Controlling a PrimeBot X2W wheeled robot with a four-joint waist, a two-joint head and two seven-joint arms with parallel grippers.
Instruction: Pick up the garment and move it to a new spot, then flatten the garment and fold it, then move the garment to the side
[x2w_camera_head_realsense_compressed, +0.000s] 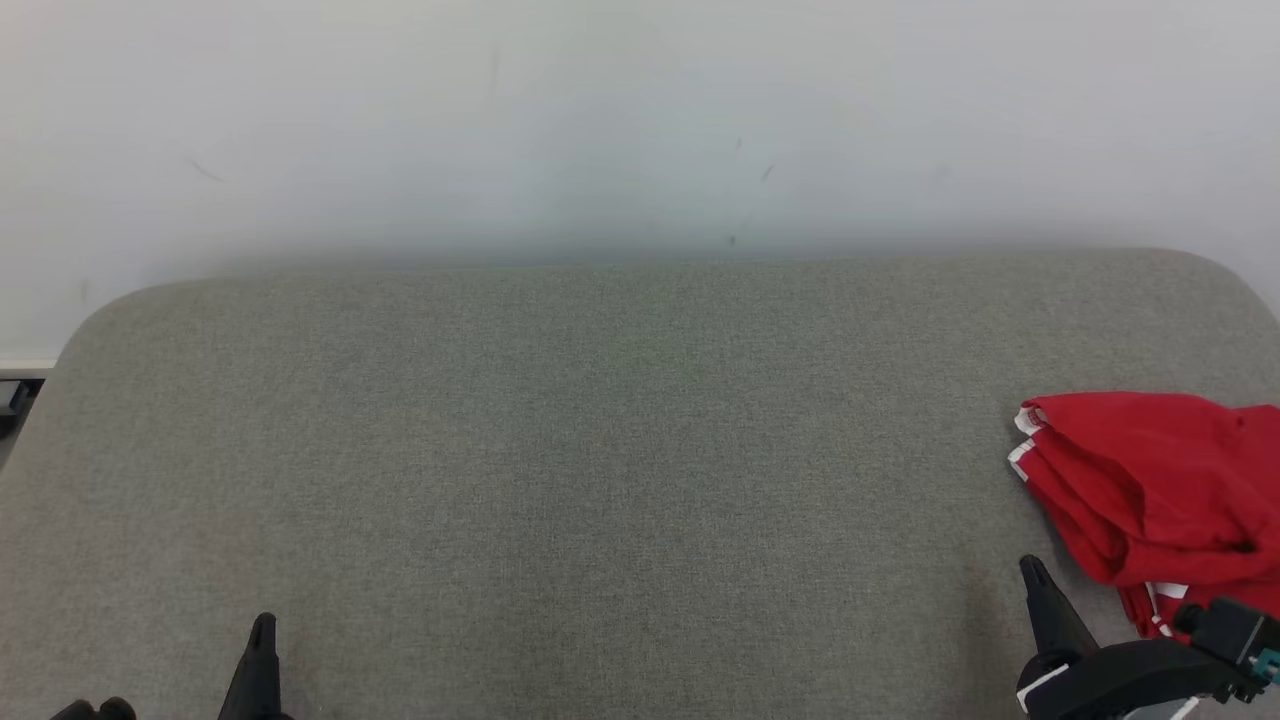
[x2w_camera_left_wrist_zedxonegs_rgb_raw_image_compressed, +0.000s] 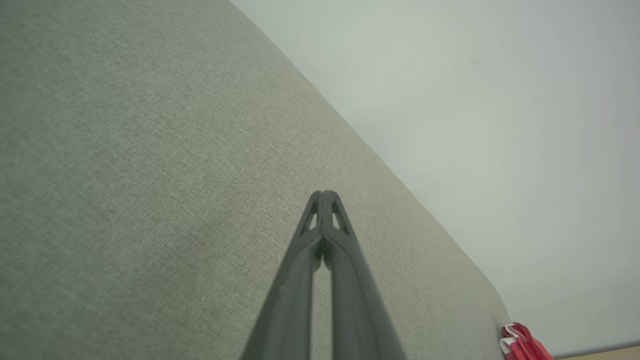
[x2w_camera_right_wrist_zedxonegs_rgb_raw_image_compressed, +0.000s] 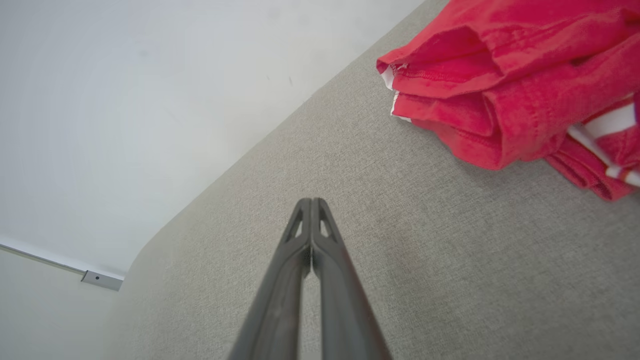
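The garment (x2w_camera_head_realsense_compressed: 1150, 490) is red with white trim and lies folded in a loose bundle at the right edge of the grey fabric surface (x2w_camera_head_realsense_compressed: 600, 450). The right wrist view has the garment (x2w_camera_right_wrist_zedxonegs_rgb_raw_image_compressed: 510, 85) at its upper right, and the left wrist view catches a corner of the garment (x2w_camera_left_wrist_zedxonegs_rgb_raw_image_compressed: 520, 342) at its lower right. My right gripper (x2w_camera_head_realsense_compressed: 1032, 570) is shut with nothing in it, just left of the garment's near end and apart from it. My left gripper (x2w_camera_head_realsense_compressed: 263, 625) is shut and empty at the lower left, far from the garment. Both pairs of fingertips (x2w_camera_left_wrist_zedxonegs_rgb_raw_image_compressed: 324, 195) (x2w_camera_right_wrist_zedxonegs_rgb_raw_image_compressed: 311, 202) are pressed together.
A pale wall (x2w_camera_head_realsense_compressed: 640, 120) rises behind the surface's rounded far edge. A white baseboard (x2w_camera_head_realsense_compressed: 25, 362) and a strip of floor show at the far left. Bare grey fabric spans the middle and left of the surface.
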